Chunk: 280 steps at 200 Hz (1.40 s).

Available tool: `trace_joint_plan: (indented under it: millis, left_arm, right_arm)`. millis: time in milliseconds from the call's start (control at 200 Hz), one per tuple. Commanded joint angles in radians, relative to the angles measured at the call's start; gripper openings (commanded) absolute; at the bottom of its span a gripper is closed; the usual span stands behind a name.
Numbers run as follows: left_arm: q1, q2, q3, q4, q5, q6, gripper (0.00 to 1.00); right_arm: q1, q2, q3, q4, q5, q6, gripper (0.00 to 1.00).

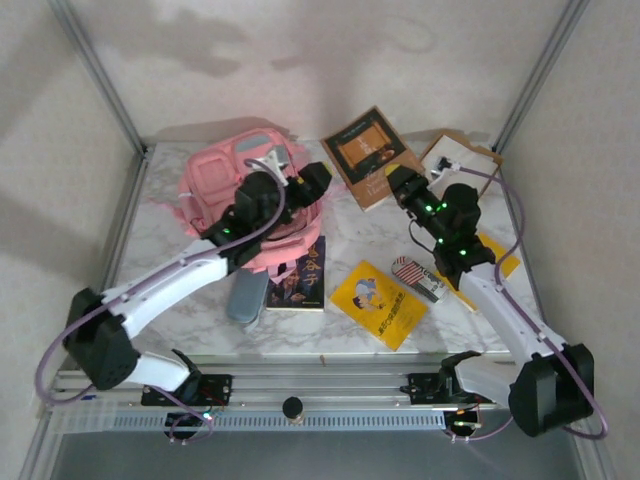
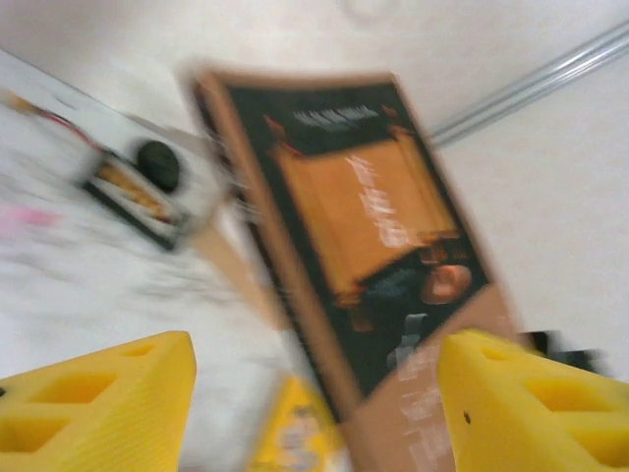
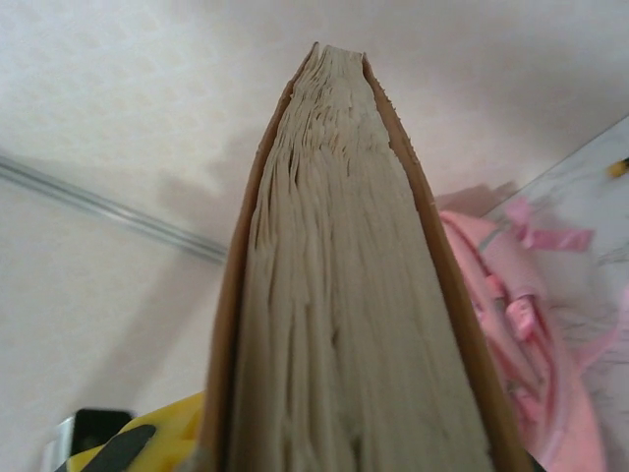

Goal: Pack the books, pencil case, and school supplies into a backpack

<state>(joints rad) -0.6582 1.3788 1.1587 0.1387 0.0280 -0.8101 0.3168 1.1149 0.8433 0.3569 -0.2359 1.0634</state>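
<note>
My right gripper (image 1: 400, 186) is shut on the lower edge of the brown book (image 1: 364, 154) and holds it tilted up off the table at the back. In the right wrist view the book's page edge (image 3: 339, 295) runs straight up from the jaws. My left gripper (image 1: 316, 180) is open above the right side of the pink backpack (image 1: 225, 185), and the same brown book (image 2: 359, 221) shows beyond its yellow fingers (image 2: 93, 408). On the table lie the dark blue book (image 1: 303, 275), a yellow book (image 1: 380, 303), the flag-striped supplies pack (image 1: 412, 272) and the grey-blue pencil case (image 1: 246, 296).
A second yellow book (image 1: 503, 262) lies partly under the right arm. A cardboard tray (image 1: 462, 155) sits at the back right corner, and on the table to its left lie a black item with orange marks (image 2: 133, 195) and a black round object (image 2: 157, 164). Walls and frame posts close off the back and sides.
</note>
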Motion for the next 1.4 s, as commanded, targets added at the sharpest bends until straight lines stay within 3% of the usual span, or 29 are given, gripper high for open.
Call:
trace_joint_plan:
  millis: [0, 130, 345, 491, 836, 946, 1116, 1237, 1397]
  left_arm:
    - [0.067, -0.013, 0.062, -0.495, -0.128, 0.339, 0.67]
    - [0.129, 0.103, 0.128, -0.689, -0.197, 0.425, 0.66]
    - [0.145, 0.259, 0.14, -0.691, -0.135, 0.492, 0.68]
    - [0.149, 0.356, 0.18, -0.744, -0.196, 0.505, 0.73]
    - [0.147, 0.457, 0.243, -0.716, -0.188, 0.637, 0.91]
    - [0.137, 0.484, 0.248, -0.657, -0.231, 0.721, 0.97]
    - [0.136, 0.572, 0.336, -0.705, -0.365, 0.795, 0.99]
    - [0.146, 0.613, 0.364, -0.694, -0.349, 0.843, 0.98]
    - [0.162, 0.665, 0.455, -0.727, -0.395, 0.869, 0.83]
  right_arm:
    - [-0.034, -0.075, -0.016, -0.048, -0.026, -0.08, 0.0]
    - [-0.032, -0.062, -0.022, -0.095, -0.098, -0.087, 0.0]
    - [0.082, 0.032, 0.009, -0.155, -0.013, -0.136, 0.0]
    - [0.092, 0.103, -0.012, -0.11, -0.013, -0.122, 0.0]
    - [0.089, 0.103, -0.035, -0.138, 0.026, -0.148, 0.0]
    - [0.079, 0.092, -0.047, -0.134, 0.026, -0.14, 0.0]
    - [0.055, 0.064, -0.063, -0.142, 0.028, -0.135, 0.0]
    - [0.04, 0.046, -0.075, -0.14, 0.028, -0.129, 0.0]
    - [0.036, 0.032, -0.073, -0.136, 0.029, -0.129, 0.0]
